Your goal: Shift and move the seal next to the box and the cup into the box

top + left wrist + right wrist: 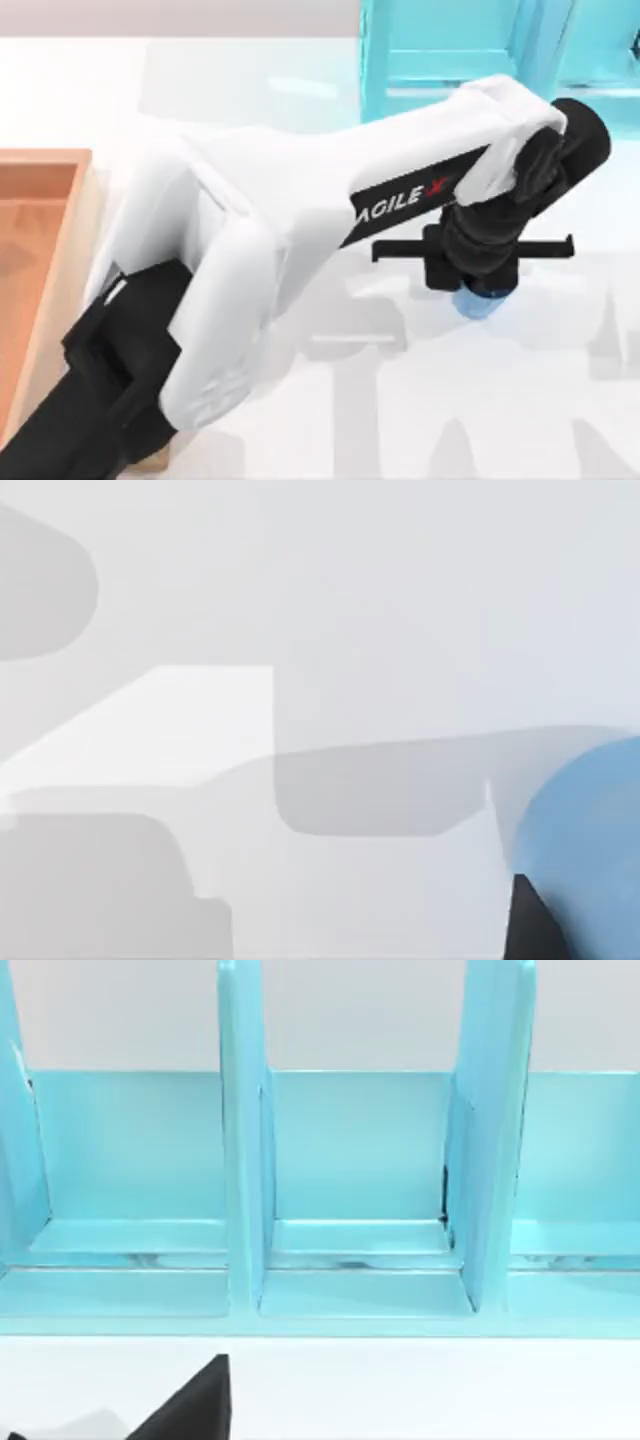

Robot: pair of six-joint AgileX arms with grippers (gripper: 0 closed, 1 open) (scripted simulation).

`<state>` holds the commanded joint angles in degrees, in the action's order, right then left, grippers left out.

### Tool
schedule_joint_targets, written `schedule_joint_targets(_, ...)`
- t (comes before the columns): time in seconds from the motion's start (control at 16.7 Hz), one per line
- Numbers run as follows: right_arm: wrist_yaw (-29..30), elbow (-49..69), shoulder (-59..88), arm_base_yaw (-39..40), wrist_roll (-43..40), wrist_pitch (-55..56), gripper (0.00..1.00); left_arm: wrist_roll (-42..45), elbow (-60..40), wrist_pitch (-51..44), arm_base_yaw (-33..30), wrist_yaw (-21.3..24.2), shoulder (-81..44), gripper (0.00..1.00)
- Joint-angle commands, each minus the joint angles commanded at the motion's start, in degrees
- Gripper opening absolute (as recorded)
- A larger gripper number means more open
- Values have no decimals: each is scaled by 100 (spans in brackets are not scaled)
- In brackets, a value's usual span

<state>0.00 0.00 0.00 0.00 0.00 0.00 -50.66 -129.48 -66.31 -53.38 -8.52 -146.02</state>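
Cup [478,301] sits on the white worktop [560,400] right of centre in the top view, a sliver of its blue body peeking out from under the left gripper [473,262], which is directly above it at the end of the left arm [300,230] stretched across from the lower left. In the left wrist view the cup [585,840] appears as a pale blue rounded shape close to the camera, with a dark finger [530,925] touching or just beside its lower edge. Whether the jaws of the left gripper are apart or clamped on the cup I cannot tell, since the wrist body hides them from above and the wrist view catches only that one dark edge.

At the far left edge of the top view lies the box [70,230], with its orange-brown floor and pale wood rim, well apart from the cup.

A cyan shelf unit [450,50] stands at the back of the worktop, behind the cup. The right wrist view faces its open compartments [350,1160], and a dark part of the right gripper [190,1405] shows at the lower edge; I cannot tell how its jaws stand
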Motion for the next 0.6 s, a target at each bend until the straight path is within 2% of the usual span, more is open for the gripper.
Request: schedule_joint_targets(0.6,0,0,0,0,0,0,100,747,1692,-387,761,77,2215,0)
